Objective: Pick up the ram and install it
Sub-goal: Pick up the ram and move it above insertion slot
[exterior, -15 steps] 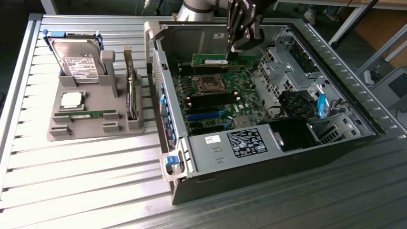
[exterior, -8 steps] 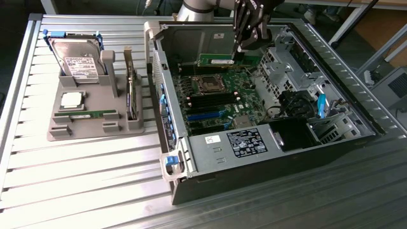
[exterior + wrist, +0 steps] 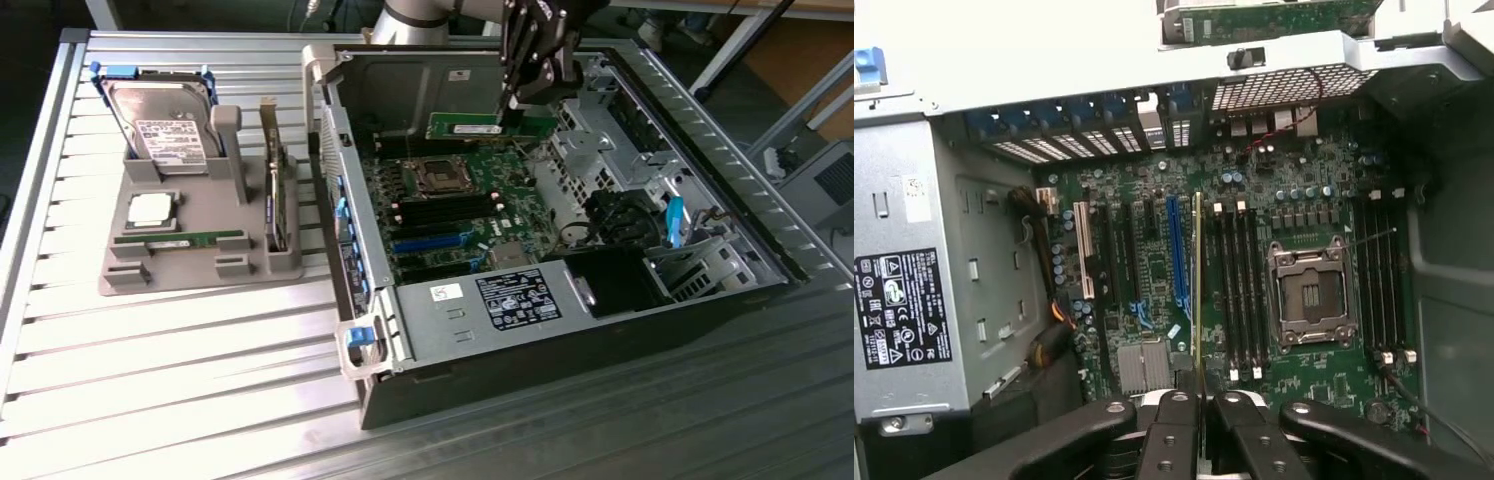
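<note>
An open computer case [image 3: 561, 385] is laid flat on the slatted table [image 3: 160, 400], toward the edge on the exterior view's right. A grey parts holder [image 3: 147, 275] is placed near the far corner on the exterior view's left, and a second memory stick [image 3: 180, 240] is left in it. The motherboard [image 3: 461, 215] is exposed inside the case.

The gripper [image 3: 513, 112] is closed on the ram [image 3: 487, 126], which is held on edge above the far end of the motherboard, clear of it. In the wrist view the ram [image 3: 1197, 290] is seen edge-on over the board, beside the empty black memory slots [image 3: 1239, 290].

Pick-up is judged complete. The ram is not yet seated in a slot.
</note>
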You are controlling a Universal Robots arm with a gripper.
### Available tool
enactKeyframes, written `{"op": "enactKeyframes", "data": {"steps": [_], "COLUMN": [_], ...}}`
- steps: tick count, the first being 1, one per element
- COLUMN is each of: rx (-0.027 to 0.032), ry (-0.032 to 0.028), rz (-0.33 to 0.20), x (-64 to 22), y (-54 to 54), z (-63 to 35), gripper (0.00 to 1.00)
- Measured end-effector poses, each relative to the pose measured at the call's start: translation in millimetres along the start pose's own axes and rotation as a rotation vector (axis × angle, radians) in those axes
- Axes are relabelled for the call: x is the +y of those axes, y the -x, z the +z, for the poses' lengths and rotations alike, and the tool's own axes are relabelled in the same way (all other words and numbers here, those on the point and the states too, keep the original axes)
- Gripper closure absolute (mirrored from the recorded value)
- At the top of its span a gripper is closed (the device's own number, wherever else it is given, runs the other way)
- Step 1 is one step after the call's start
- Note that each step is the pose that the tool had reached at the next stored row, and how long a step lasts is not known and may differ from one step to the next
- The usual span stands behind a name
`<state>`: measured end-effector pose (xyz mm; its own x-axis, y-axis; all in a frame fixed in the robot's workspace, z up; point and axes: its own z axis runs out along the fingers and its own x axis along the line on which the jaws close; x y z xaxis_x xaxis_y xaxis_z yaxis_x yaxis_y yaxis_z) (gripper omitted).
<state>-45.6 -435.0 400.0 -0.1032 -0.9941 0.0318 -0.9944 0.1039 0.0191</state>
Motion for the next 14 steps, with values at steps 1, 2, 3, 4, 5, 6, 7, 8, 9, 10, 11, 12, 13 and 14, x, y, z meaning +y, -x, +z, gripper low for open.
{"op": "enactKeyframes", "data": {"steps": [1,2,3,4,5,6,7,8,9,10,11,12,13,14], "rx": [0.0005,0.0009,0.0011,0.0014,0.0017,0.0019,0.0023,0.0026,0.0029,0.0031,0.0033,0.0035,0.0039,0.0041], "ry": [-0.0001,-0.0001,-0.0001,-0.0001,-0.0002,-0.0002,-0.0002,-0.0003,-0.0003,-0.0004,-0.0003,-0.0004,-0.0004,-0.0004], "rz": [0.0,0.0,0.0,0.0,0.0,0.0,0.0,0.0,0.0,0.0,0.0,0.0,0.0,0.0], "x": [-3.1,-4.3,-5.6,-7.1,-8.5,-9.5,-11.3,-13.0,-14.6,-16.8,-18.8,-21.2,-25.4,-26.5], "y": [0.3,0.4,0.6,0.7,0.9,1.0,1.2,1.4,1.5,1.7,1.9,2.2,2.6,2.7], "z": [-0.1,-0.1,-0.1,-0.1,-0.2,-0.2,-0.3,-0.3,-0.3,-0.4,-0.4,-0.5,-0.6,-0.6], "gripper": [0.89,0.89,0.89,0.89,0.89,0.89,0.89,0.89,0.89,0.89,0.89,0.89,0.89,0.89]}}
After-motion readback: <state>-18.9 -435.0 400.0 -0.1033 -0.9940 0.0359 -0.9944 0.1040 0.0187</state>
